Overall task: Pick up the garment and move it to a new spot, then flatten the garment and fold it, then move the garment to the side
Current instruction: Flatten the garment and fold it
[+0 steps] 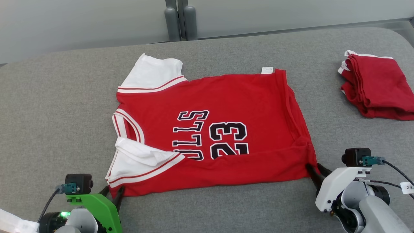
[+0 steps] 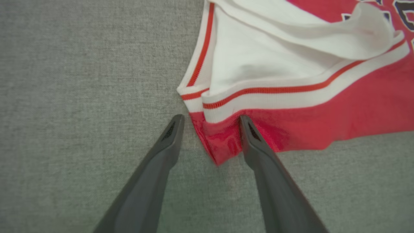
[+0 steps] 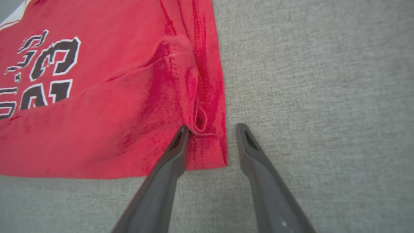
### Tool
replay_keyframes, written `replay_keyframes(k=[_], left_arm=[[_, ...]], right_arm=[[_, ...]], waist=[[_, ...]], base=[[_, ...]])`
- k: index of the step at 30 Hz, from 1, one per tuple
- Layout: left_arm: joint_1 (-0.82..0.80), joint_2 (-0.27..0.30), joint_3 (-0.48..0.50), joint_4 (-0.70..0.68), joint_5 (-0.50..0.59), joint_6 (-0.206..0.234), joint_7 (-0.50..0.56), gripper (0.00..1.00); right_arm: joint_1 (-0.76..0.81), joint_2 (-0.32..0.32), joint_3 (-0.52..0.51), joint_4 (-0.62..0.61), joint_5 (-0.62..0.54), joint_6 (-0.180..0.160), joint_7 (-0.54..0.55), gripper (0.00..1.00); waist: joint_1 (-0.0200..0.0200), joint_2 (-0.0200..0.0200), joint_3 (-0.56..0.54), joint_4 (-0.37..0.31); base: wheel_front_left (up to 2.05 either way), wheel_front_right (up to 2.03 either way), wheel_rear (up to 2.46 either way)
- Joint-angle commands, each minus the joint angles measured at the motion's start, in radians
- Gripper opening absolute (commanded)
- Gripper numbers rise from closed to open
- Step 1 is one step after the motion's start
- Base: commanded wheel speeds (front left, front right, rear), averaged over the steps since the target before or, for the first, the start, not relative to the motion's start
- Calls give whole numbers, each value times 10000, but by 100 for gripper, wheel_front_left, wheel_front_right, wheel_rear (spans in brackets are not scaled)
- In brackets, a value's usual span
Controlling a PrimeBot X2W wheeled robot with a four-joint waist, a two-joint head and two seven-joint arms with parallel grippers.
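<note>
The garment (image 1: 226, 97), a red jersey with white sleeves, lies spread print-up on the grey table (image 1: 64, 113), at the centre of the head view. Its near edge appears already turned over, since the lettering is cut off along that edge. The step in hand is judged to be the grasp of the two near corners ahead of a further fold. Procedure: seat each pincer so that every cloth layer at the corner lies between its fingers before closing, because a bite on the top layer alone is likely to let the fold open on lifting. Close both sides to equal depth, then raise both corners together and level, so the edge stays taut and the body of the garment isn't dragged over the table. Keep the loose white sleeve (image 1: 142, 158) near the left corner out of the bite. Left pincer (image 2: 210, 120): jaws open, astride the near left corner. One finger (image 2: 258, 149) touches the red cloth and the other finger (image 2: 168, 139) is over bare table just beside the hem. Nothing is gripped. Right pincer (image 3: 212, 127): jaws open, astride the near right corner. One finger (image 3: 176, 145) touches the cloth by the side seam and the other finger (image 3: 252, 149) is over bare table just beside the edge. Nothing is gripped.
</note>
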Motion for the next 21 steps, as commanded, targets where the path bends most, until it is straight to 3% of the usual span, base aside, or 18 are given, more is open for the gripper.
replay_keyframes(k=[1,9,15,21], left_arm=[[-46,-93,-93,122,-53,-69,96,0],[597,292,-131,-390,-256,-52,489,0],[1540,801,-32,-1596,-418,471,1140,0],[2639,1264,42,-2908,-742,994,2037,0]], right_arm=[[44,91,111,58,32,2,-2,0],[428,-420,53,-495,220,-1,-63,0],[1428,-836,-396,-1379,496,-9,689,0],[2566,-709,-1197,-2295,557,-10,2063,0]], waist=[[0,0,-56,20],[0,0,-496,128],[0,0,-737,232],[0,0,-778,194]], base=[[0,0,0],[0,0,0],[0,0,0],[0,0,0]])
